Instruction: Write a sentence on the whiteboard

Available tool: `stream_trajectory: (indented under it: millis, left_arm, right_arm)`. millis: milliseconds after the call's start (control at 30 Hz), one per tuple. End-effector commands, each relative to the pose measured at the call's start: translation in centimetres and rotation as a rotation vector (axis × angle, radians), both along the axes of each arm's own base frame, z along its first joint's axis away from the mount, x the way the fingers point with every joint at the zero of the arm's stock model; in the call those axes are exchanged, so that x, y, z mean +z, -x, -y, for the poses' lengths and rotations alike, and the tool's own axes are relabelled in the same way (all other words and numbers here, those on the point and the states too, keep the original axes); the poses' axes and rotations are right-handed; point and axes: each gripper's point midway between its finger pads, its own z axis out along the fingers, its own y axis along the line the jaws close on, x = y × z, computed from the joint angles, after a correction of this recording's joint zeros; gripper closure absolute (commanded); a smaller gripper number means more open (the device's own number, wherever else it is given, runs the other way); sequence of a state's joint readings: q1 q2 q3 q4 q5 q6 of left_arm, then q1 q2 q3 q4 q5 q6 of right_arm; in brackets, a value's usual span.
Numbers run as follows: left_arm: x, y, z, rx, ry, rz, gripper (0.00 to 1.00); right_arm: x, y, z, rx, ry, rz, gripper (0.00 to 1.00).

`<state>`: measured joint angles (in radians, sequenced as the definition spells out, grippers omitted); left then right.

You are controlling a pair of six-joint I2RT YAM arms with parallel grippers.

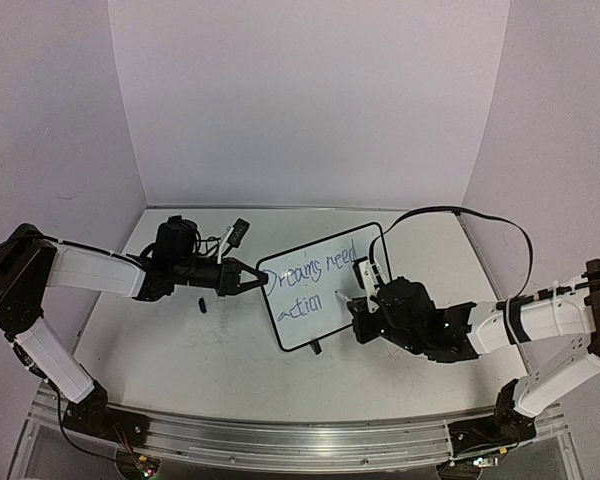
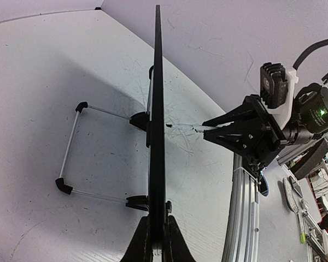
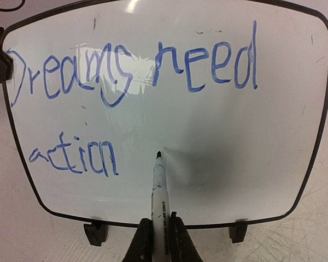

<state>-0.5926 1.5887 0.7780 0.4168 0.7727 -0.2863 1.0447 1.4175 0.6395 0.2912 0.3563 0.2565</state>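
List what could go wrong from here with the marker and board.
The marker, shut in the right gripper, has its tip just right of "action" in the sentence; a leftward slip might smear it. The left gripper pinches only one edge of the standing whiteboard, so hard pressing might swivel it.

The left arm point(image 1: 90, 268) reaches in from the left edge, left gripper point(image 1: 261, 281) pinching the whiteboard point(image 1: 315, 287). The right arm point(image 1: 540, 320) extends from the right edge, right gripper point(image 3: 159, 232) clamping a marker point(image 3: 159, 183).
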Motion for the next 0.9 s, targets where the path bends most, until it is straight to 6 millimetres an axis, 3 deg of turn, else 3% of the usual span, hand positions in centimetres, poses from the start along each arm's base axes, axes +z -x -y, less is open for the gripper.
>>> stream_trajectory:
  millis: [0,367,867]
  left_arm:
    - [0.4,-0.1,-0.1,0.002,-0.014,0.031,1.00]
    - [0.4,-0.2,0.0,-0.002,-0.013,0.031,1.00]
    - [0.4,-0.1,0.0,-0.005,-0.014,0.030,1.00]
  right_arm:
    - [2.0,-0.8,-1.3,0.012,-0.045,0.048,1.00]
    - [1.9,-1.4,-2.1,0.010,-0.040,0.055,1.00]
    - [-2.1,0.6,-0.8,-0.001,-0.002,-0.057,1.00]
